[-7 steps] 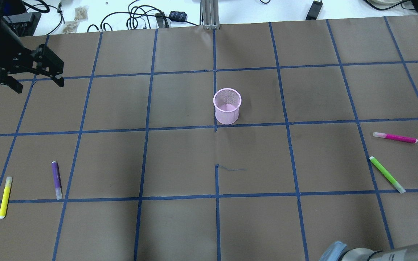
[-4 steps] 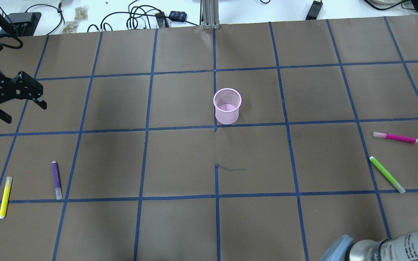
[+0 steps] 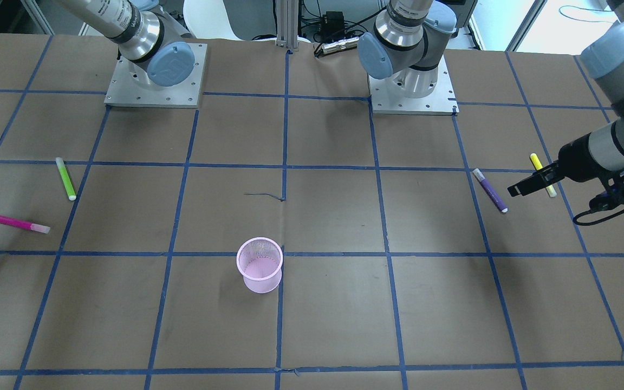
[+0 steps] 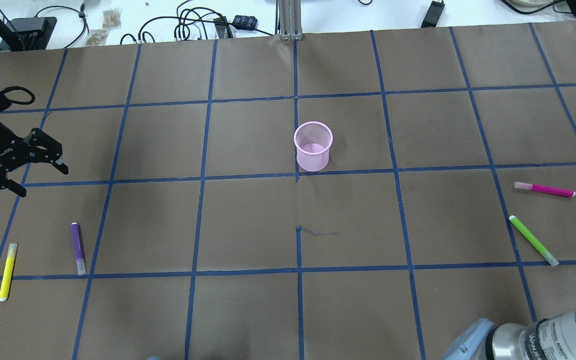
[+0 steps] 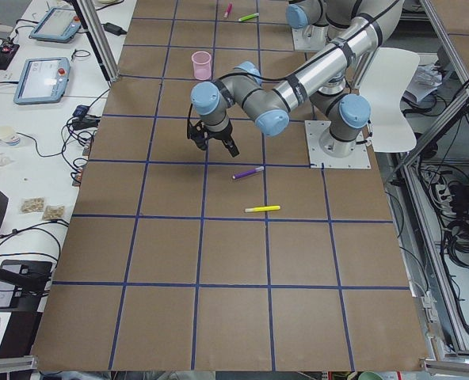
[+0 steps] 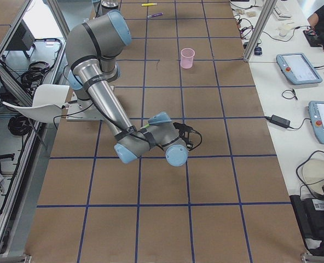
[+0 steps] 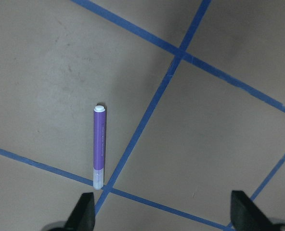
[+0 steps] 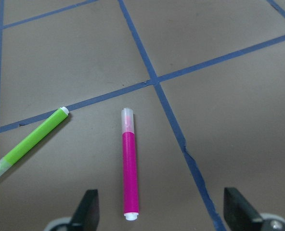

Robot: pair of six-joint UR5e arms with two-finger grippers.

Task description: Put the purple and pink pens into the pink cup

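The pink mesh cup (image 4: 312,146) stands upright near the table's middle. The purple pen (image 4: 77,248) lies on the left; in the left wrist view it (image 7: 99,147) lies ahead of the fingers, toward the left one. My left gripper (image 4: 43,182) hovers open and empty, beyond the purple pen and apart from it. The pink pen (image 4: 544,189) lies on the right; in the right wrist view it (image 8: 130,166) lies between and ahead of the open, empty fingers of my right gripper (image 8: 162,214).
A yellow pen (image 4: 7,271) lies left of the purple one. A green pen (image 4: 533,240) lies close to the pink one and shows in the right wrist view (image 8: 29,144). Cables and gear sit beyond the far table edge (image 4: 208,27).
My left gripper has moved from the far left of the table nearer and down toward the purple pen. The right arm has come further into the overhead view's bottom right.
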